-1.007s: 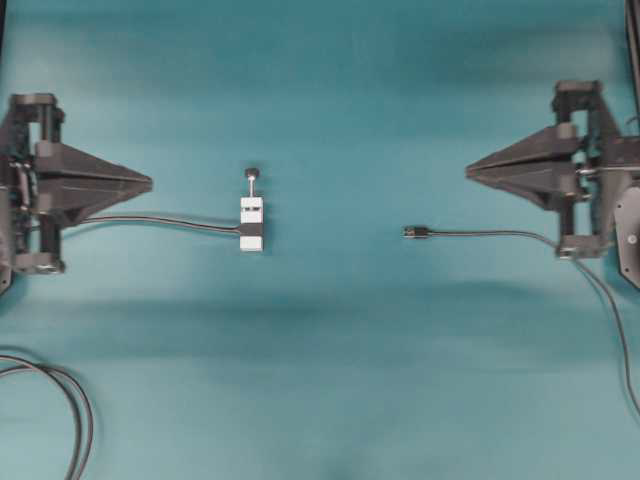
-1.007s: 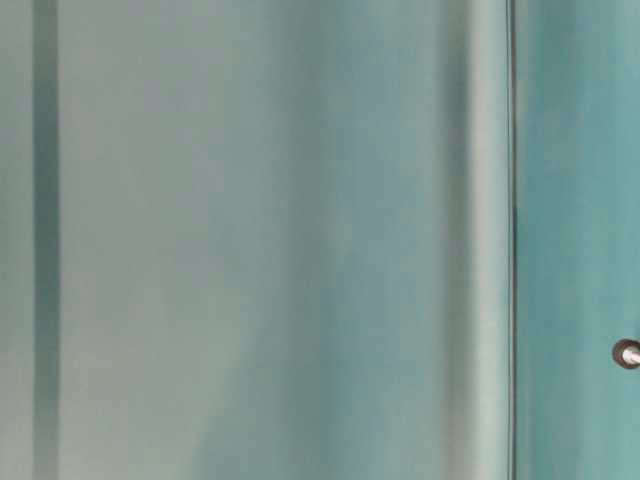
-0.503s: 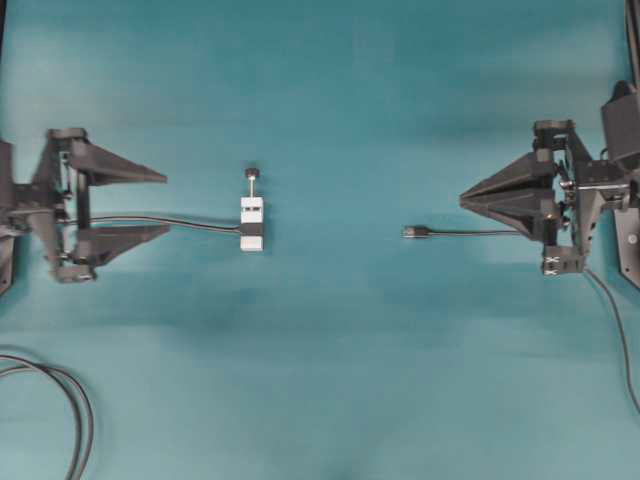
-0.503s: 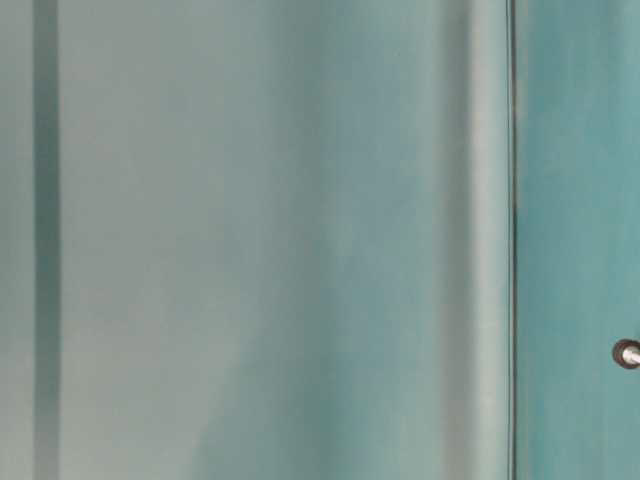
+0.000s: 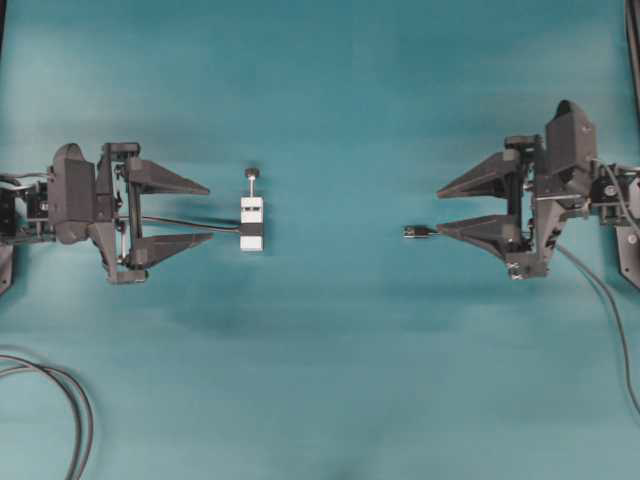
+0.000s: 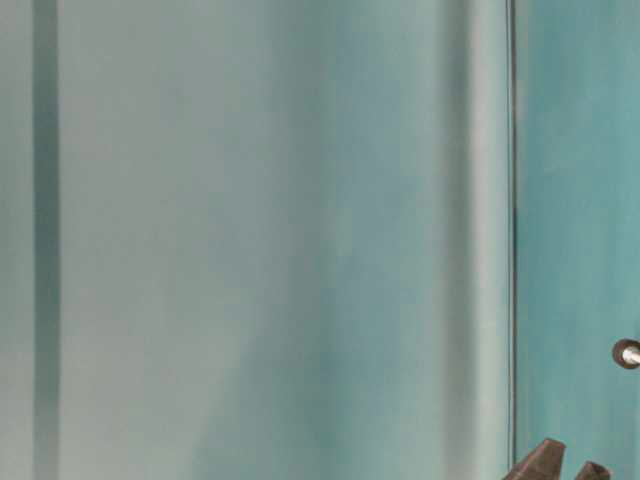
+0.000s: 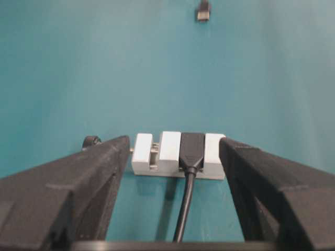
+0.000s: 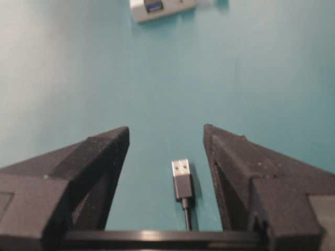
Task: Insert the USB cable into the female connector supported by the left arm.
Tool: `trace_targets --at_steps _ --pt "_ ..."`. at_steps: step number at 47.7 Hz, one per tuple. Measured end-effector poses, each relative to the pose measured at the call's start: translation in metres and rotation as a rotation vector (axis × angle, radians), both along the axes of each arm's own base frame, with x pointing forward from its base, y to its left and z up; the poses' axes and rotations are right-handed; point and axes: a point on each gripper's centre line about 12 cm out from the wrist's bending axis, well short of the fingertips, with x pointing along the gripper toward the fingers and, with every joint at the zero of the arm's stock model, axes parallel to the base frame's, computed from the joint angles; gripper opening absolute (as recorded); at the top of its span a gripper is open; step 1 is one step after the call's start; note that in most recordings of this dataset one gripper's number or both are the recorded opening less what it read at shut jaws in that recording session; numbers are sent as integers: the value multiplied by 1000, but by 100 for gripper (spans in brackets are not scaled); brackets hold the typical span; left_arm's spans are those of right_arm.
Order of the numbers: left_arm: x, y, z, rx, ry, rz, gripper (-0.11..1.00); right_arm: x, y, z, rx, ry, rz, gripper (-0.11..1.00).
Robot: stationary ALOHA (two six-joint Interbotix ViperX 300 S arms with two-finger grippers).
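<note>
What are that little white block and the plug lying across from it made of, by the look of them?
The female connector looks like matte white plastic: flat, dull faces with no glint; a dark band crosses it. The USB cable ends in a silvery tip that looks like metal, behind it a dark sleeve, probably rubbery plastic. That is only how they look.

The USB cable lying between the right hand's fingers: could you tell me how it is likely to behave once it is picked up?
The USB cable looks thin, so it will probably flop and trail behind a grip. Its small metal plug seems rigid, likely the better place to pinch. Being smooth and narrow, it might twist or slip between the open right hand's fingers.
</note>
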Motion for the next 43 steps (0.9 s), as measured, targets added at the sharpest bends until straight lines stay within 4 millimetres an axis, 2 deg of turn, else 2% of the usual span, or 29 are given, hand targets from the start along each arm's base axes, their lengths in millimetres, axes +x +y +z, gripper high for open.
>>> trace_targets --at_steps 15,43 --pt "-5 -1 -13 -26 120 4 78 21 2 -33 -2 108 34 63" --pt "-7 -2 -11 -26 126 1 78 12 2 -50 -60 242 64 63"
